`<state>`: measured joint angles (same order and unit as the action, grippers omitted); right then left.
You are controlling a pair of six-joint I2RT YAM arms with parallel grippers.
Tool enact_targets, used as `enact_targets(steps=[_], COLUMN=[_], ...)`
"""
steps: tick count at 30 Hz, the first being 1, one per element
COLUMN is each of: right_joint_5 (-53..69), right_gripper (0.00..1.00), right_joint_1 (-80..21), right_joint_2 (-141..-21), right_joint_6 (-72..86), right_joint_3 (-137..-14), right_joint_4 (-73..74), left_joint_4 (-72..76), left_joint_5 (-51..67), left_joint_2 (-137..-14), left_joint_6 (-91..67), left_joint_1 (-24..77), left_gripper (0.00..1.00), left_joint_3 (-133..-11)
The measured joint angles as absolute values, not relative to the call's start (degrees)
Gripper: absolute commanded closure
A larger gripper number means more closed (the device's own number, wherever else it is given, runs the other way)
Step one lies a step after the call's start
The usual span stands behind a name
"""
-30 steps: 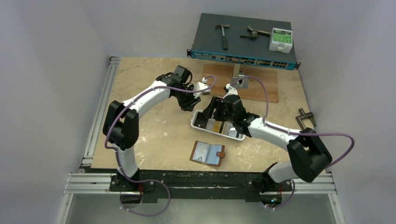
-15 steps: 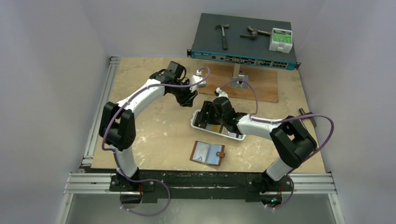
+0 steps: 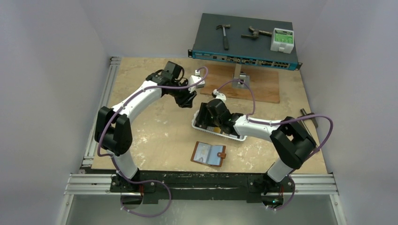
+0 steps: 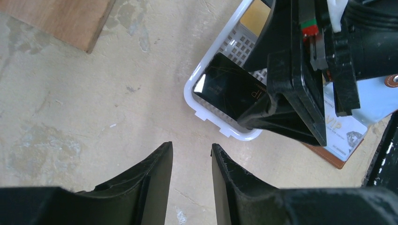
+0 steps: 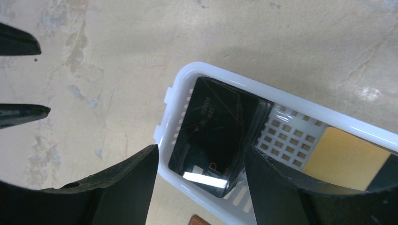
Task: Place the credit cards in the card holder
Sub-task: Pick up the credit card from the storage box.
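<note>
Now right pincer [image 5: 201, 154] gapes around black card [image 5: 211, 131] at tray [image 5: 281, 98] edge — left pincer [image 4: 191, 152] released.

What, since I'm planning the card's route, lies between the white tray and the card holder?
Just bare tabletop between white tray and card holder, per the top view.

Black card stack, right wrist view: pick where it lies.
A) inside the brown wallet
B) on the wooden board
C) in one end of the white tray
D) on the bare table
C: the black card stack lies inside the white tray, against its end wall, with the spread fingers of the right hand on either side.
</note>
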<state>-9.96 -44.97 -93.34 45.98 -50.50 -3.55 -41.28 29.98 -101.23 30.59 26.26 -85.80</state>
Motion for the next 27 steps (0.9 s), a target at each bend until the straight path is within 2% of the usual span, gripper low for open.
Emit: enact_targets(steps=[20, 27], right_joint_5=[-13.85, -14.37], right_gripper=[0.35, 0.47], right_joint_1=[-45.06, -45.28], right_joint_2=[-98.74, -98.06], right_joint_6=[47.92, 49.82], right_joint_3=[-52.93, -51.81], right_joint_4=[-1.02, -1.85], left_joint_4=[-41.50, -41.52], left_joint_5=[31.22, 31.33], left_joint_2=[-100.86, -100.71], left_joint_6=[29.50, 29.17], left_joint_1=[26.26, 26.24], left_gripper=[0.65, 0.66], left_joint_3=[-83.66, -83.59])
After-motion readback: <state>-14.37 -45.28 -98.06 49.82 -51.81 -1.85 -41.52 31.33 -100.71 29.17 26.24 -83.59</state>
